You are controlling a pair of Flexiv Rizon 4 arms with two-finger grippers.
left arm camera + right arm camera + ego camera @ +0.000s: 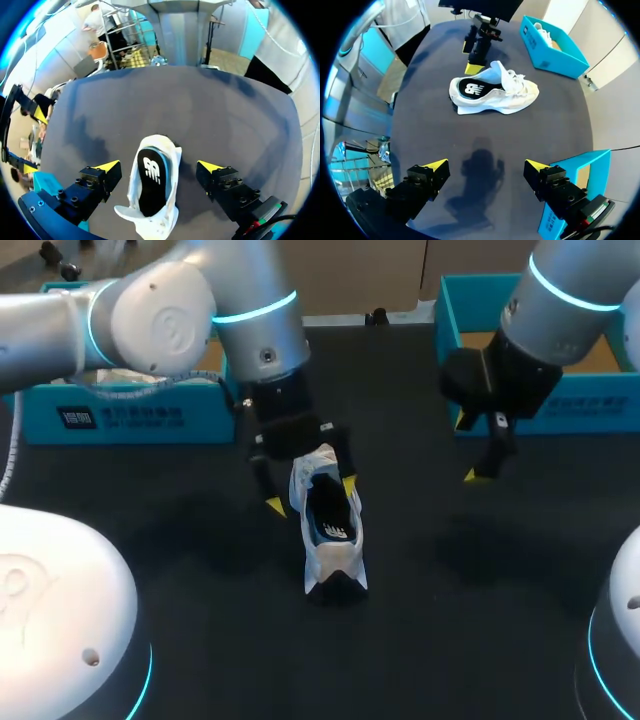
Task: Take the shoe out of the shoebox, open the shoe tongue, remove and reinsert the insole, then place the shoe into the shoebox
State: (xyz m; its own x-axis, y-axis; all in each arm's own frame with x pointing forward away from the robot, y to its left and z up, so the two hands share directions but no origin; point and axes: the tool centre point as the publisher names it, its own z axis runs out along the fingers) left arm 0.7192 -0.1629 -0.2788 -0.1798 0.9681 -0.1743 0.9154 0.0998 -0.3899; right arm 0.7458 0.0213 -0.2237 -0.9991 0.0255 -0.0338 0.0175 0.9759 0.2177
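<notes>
Left hand [158, 165] wide astride shoe [152, 185], one end hidden beneath it; right hand [486, 164] wide too.

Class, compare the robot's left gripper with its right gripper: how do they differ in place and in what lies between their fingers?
The left gripper straddles the white shoe; the right gripper has only bare table between its fingers. The left gripper sits mid-table; the right gripper hangs near the right-hand blue shoebox. Both are open and grip nothing.
</notes>
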